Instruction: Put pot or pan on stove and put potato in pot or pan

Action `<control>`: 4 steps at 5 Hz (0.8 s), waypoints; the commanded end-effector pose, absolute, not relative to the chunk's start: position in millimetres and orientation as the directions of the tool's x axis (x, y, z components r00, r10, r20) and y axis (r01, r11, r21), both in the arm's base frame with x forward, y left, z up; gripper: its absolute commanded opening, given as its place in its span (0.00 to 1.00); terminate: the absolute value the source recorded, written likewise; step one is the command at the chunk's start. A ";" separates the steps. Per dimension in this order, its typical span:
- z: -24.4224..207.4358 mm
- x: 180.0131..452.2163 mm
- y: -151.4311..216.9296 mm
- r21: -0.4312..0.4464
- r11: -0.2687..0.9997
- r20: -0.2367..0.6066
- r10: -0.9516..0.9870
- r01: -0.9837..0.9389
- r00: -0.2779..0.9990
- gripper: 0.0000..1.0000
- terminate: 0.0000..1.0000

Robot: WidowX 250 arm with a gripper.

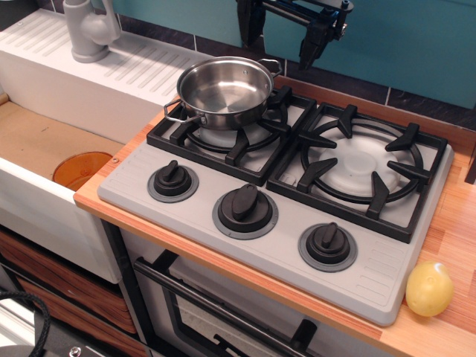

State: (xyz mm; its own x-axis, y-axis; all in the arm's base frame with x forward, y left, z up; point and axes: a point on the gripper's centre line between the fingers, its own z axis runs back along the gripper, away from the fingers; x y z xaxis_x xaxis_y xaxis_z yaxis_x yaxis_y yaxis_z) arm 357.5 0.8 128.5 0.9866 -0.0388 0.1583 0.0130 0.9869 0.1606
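**Pot on left burner, potato off to the side**

The shiny steel pot [224, 92] sits on the grey stove's [186, 199] left black grate, empty. The smooth yellow potato [429, 288] lies on the wooden counter [454, 223] beside the stove's right corner. An orange bowl [80, 169] rests in the sink [44, 141]. Above, the black gripper [285, 31] hangs with fingers spread, holding nothing.

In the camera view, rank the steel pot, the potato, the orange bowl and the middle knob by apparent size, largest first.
1. Steel pot
2. Orange bowl, partly hidden by the sink wall, so unsure
3. Middle knob with its grey base ring
4. Potato, nearer the camera, so close to the knob
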 end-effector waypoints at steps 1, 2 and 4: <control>128.5 357.5 0.8 0.161 0.987 0.158 -0.039 0.013 0.987 1.00 0.00; 102.2 364.8 2.4 0.151 0.988 0.227 -0.046 0.011 0.973 1.00 0.00; 75.4 370.1 8.9 0.167 0.986 0.289 -0.064 0.015 0.955 1.00 0.00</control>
State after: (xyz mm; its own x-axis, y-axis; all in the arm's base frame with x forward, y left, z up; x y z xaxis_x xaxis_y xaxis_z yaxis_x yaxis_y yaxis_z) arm 363.9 6.9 63.2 0.9653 -0.0656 0.2529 0.0239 0.9860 0.1648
